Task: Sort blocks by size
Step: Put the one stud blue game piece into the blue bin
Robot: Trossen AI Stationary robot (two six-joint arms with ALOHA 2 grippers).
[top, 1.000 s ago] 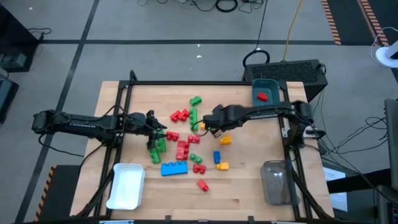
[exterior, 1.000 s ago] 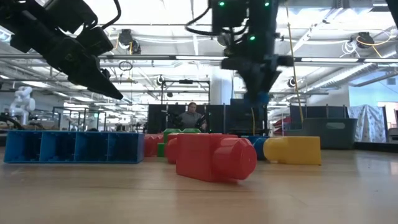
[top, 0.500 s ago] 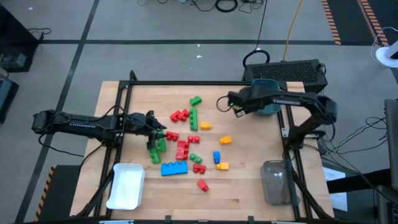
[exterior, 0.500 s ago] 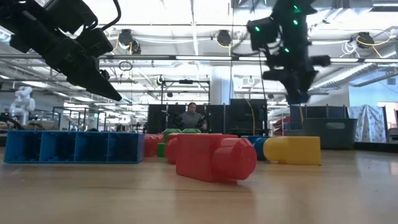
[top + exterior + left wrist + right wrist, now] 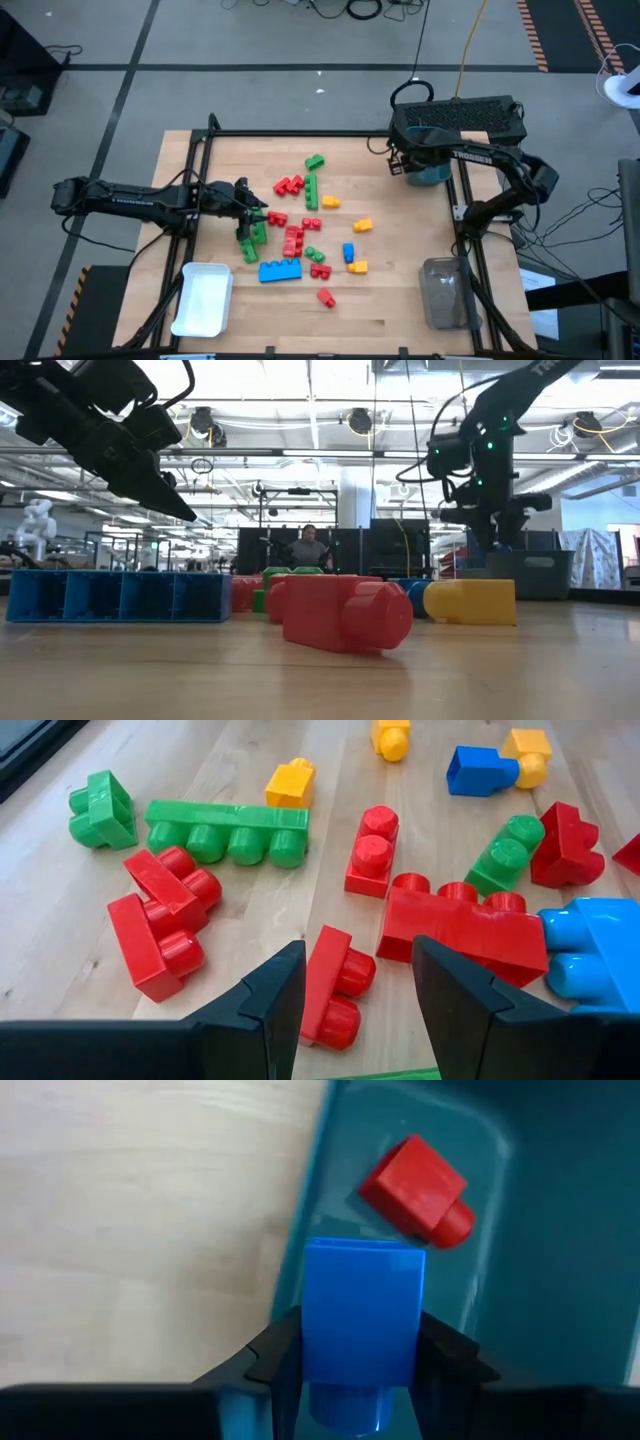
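Right end effector (image 5: 360, 1350) moved over teal bin (image 5: 560, 1260), one blue block (image 5: 362, 1320), one red block (image 5: 415, 1188)

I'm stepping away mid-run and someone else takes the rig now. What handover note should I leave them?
Right hand: shut on a small blue block, held above the teal bin at the table's far right corner.
Left hand: open, above the left side of the pile, a small red block showing between its fingers; it holds nothing.
Done: one small red block lies in the teal bin.
Left: drop the blue one, then sort the rest. The loose blocks are scattered mid-table. The white bin at the near left and the clear bin at the near right look empty.
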